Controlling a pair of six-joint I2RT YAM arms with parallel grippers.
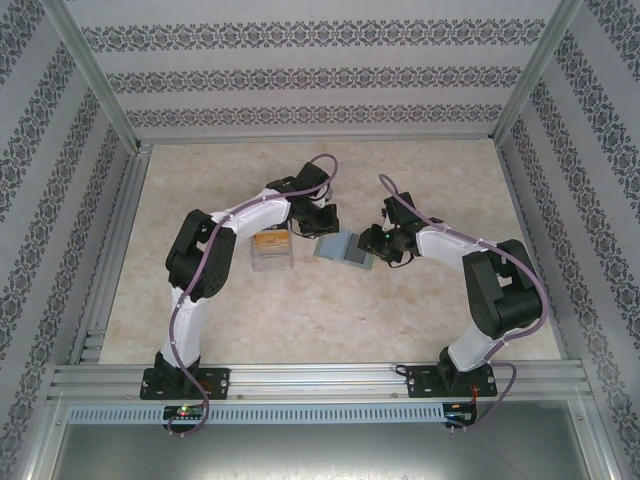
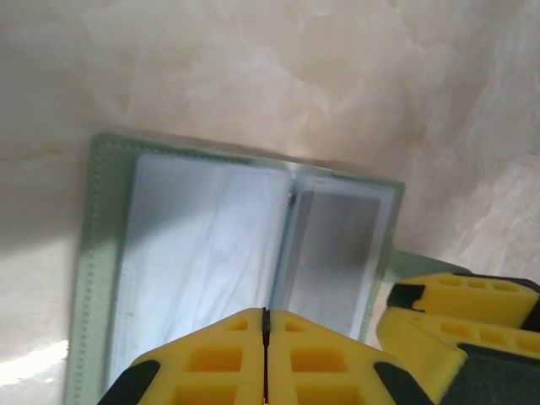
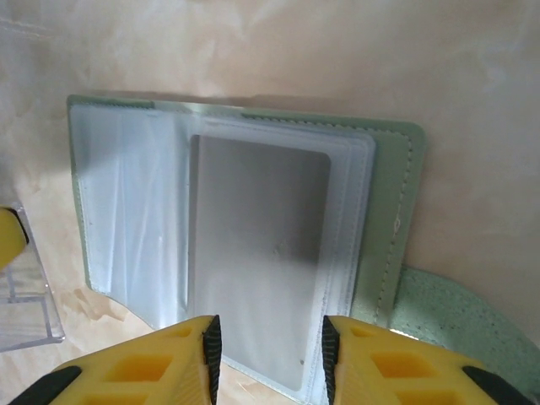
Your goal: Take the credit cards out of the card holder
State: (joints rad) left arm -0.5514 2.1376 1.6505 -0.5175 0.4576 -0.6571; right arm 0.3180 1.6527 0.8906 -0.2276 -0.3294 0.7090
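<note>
While the card holder [image 1: 343,248] is lying open on the table [image 1: 400,320], the left gripper [image 2: 266,337] is hovering at its edge, fingers together. The right gripper [image 3: 270,359] is straddling a sleeve [image 3: 253,253], fingers apart.

the top view is evenly bright, lit softly from above; the arms throw only faint, short shadows on the pale table [image 1: 430,320], and the frame rails bow slightly toward the picture's edges. it is coarse, so small things at the centre look smeared. in the left wrist view the table glows at the upper right and falls into grey shade at the left edge; the card holder [image 2: 99,253] has a milky sheen on its clear sleeves, and the left gripper [image 2: 266,325] at the bottom is out of focus. in the right wrist view the sleeves are hazy with glare, a shadow line runs along the holder's upper edge, and the right gripper [image 3: 270,337] at the bottom is blurred
</note>
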